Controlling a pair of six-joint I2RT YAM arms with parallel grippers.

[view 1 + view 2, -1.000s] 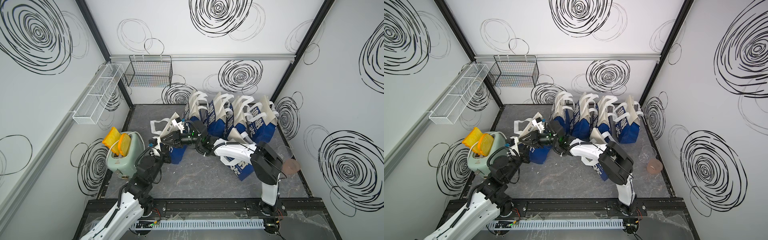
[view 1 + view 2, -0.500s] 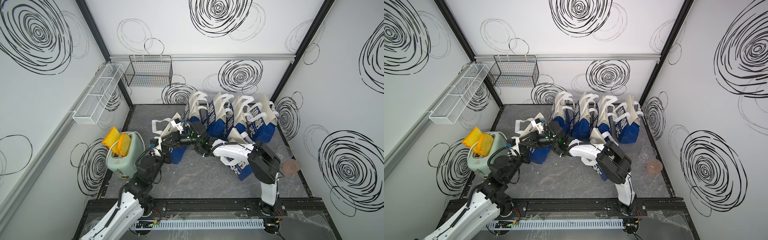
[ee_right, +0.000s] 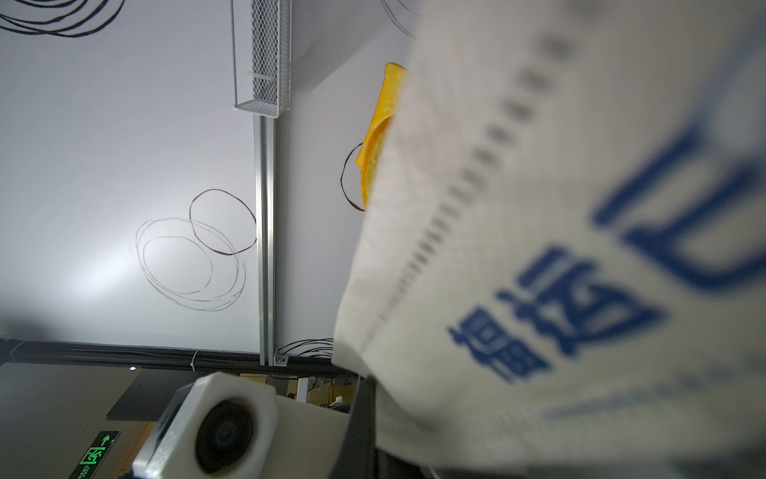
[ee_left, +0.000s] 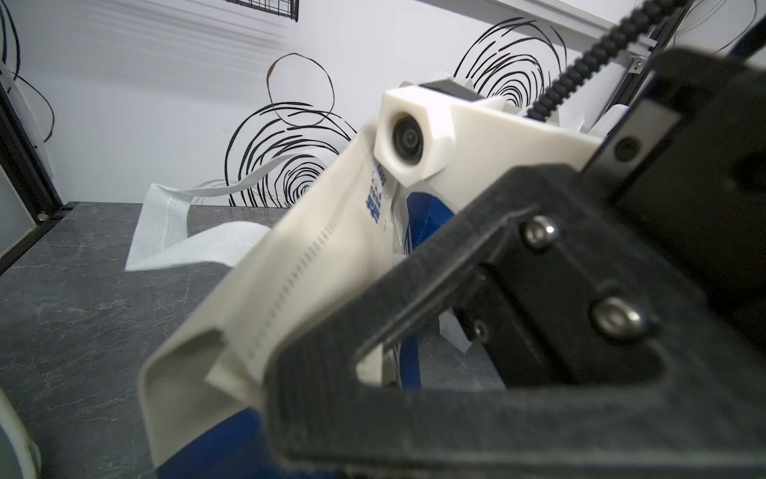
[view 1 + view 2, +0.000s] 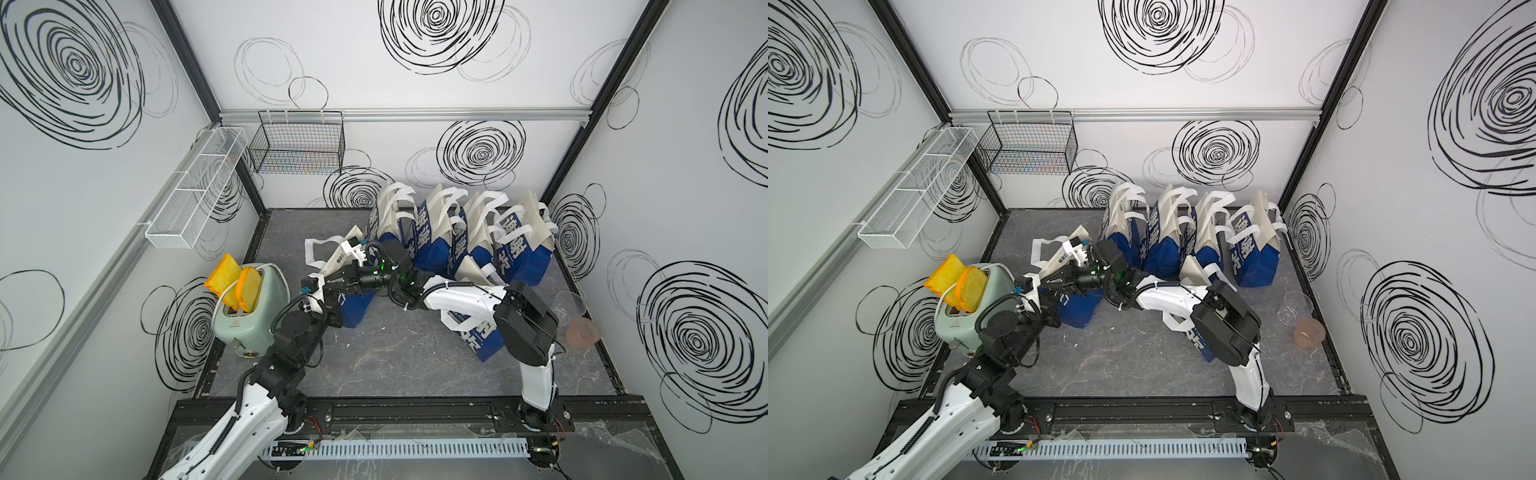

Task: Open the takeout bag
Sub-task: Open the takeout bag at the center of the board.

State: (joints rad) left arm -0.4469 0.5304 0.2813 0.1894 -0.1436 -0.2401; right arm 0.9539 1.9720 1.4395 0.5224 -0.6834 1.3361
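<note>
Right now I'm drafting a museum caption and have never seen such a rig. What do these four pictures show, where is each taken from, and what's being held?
These are two white robot arms mounted at the front of a dark table, each ending in a two-fingered gripper. Two pictures come from a paired camera overhead, showing nearly the same scene; the other two come from small cameras on the arms' wrists. On the table are a green toaster holding toast slices, a row of blue-and-white bags at the back, another bag lying under the right arm, a clear cup and a pink cup. The left gripper and right gripper meet at one takeout bag in the middle, both shut, apparently pinching its white top edge.
</note>
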